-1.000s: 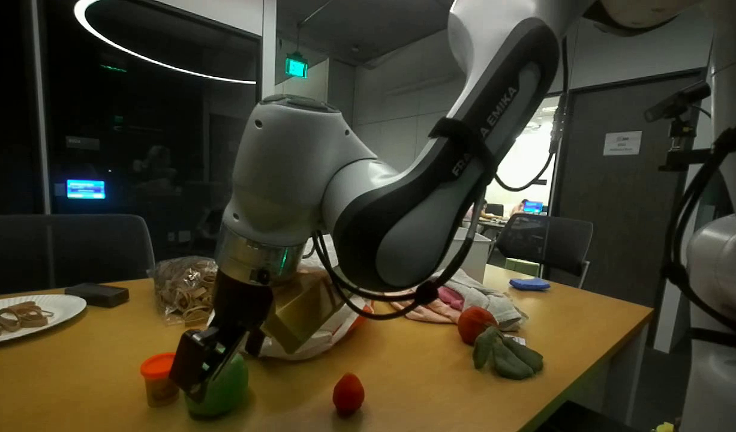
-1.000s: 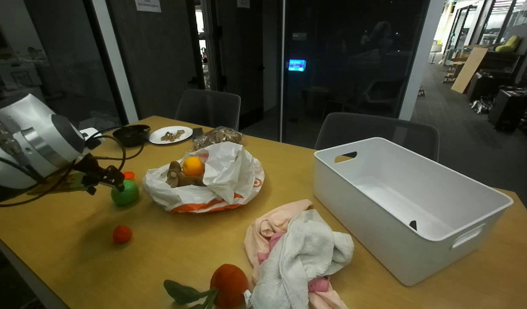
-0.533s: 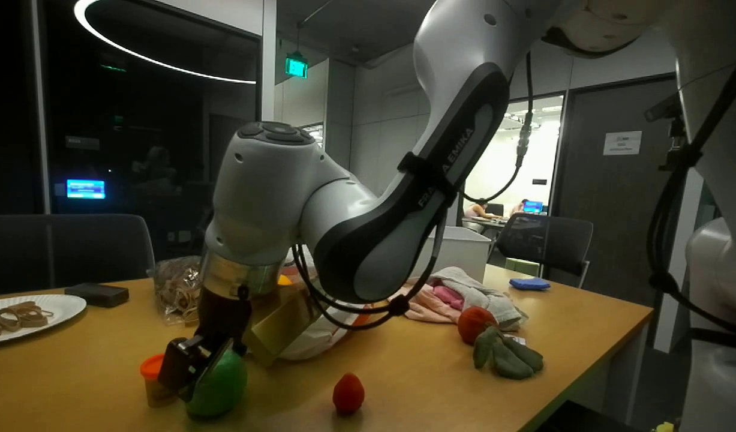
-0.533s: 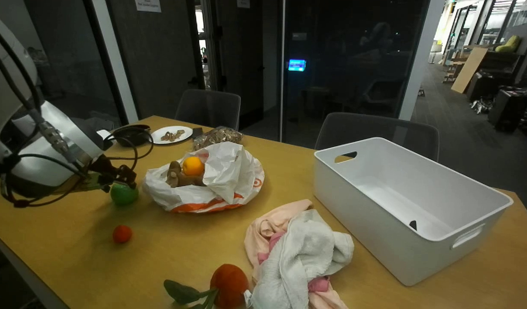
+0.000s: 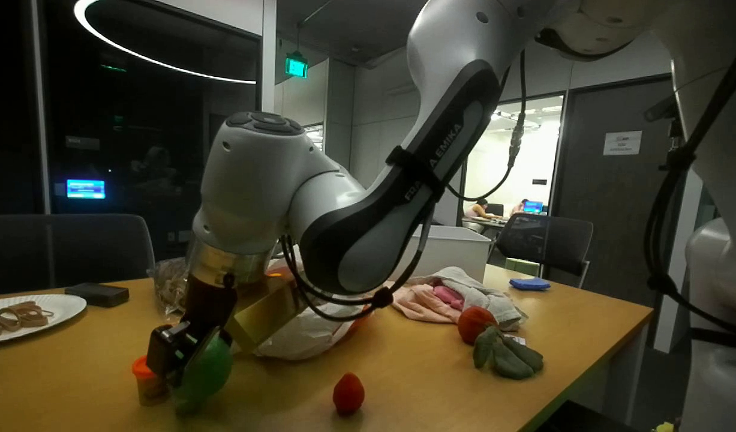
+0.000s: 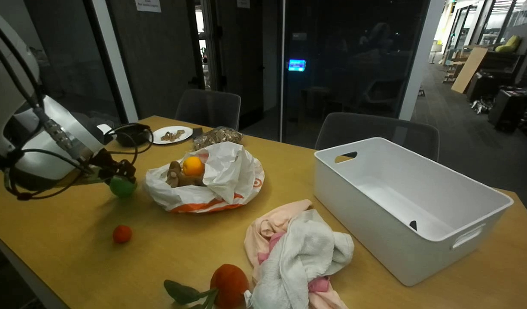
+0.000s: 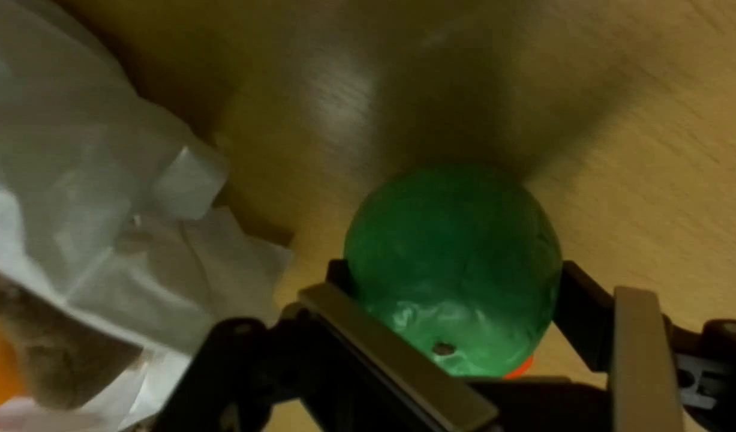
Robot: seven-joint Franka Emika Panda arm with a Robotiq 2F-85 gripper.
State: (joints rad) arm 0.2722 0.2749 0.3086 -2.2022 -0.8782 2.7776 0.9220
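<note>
Wrist view: the claw (image 7: 454,294) grips a green ball (image 7: 451,252) beside a white bag (image 7: 80,150) holding an orange (image 7: 0,366).

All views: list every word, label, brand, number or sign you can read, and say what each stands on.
"FRA … A EMIKA": on the robot arm; a black strap hides the middle.
Paper notices: print too small to read.
Green hanging sign: too blurred.
Blue screen: unreadable.
Small plate above it: unreadable.
White bag: red ring mark, no readable word.
No other legible text.
</note>
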